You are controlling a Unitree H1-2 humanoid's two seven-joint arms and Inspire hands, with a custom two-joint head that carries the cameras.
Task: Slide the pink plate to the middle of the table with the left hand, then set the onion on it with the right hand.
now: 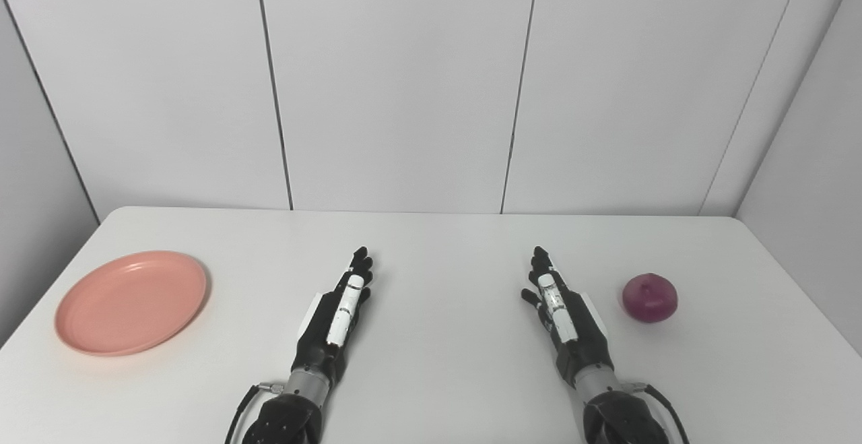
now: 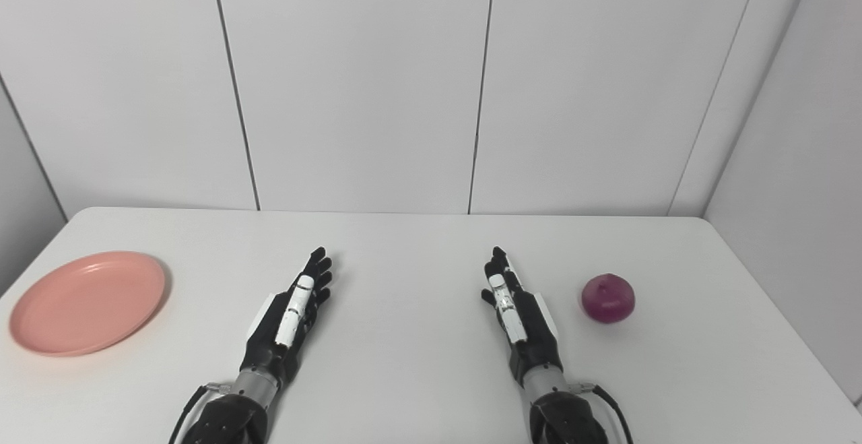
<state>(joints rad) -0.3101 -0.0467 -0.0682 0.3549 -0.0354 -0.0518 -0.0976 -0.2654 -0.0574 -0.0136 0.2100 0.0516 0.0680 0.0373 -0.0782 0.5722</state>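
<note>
Left hand (image 1: pixel 337 312) and right hand (image 1: pixel 562 316) lie edge-on over the mid worktop (image 1: pixel 438 363), fingers extended and empty, evidently a rest pose from which each can reach its own side. The pink plate (image 1: pixel 131 301) sits well apart at the left edge and the onion (image 1: pixel 649 298) near the right hand, neither touched; sliding has not begun. Palms face inward and are hidden, and both forearms are cut off at the bottom.
</note>
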